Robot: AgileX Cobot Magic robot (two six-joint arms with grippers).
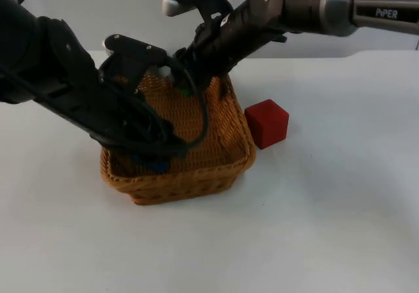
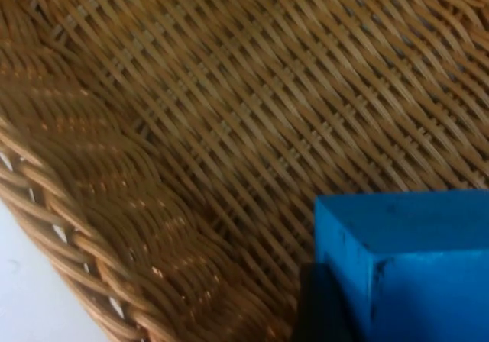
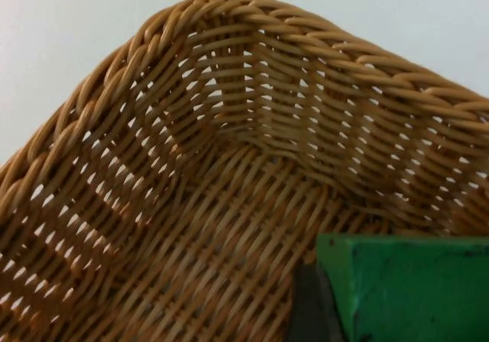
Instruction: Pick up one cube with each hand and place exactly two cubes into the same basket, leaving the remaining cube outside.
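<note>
Hands both reach into the wicker basket (image 1: 196, 182): left hand (image 1: 154, 159) grasping blue cube (image 2: 412, 258) low over the floor, right hand (image 1: 186, 84) grasping green cube (image 3: 412, 281) higher, red cube (image 1: 266, 123) outside on worktop (image 1: 327, 227).

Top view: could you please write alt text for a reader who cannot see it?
Two black robot arms reach down into a wicker basket on a white table, the left end effector with a blue cube near the front wall, the right end effector near the back. A red cube sits on the table beside the basket.
</note>
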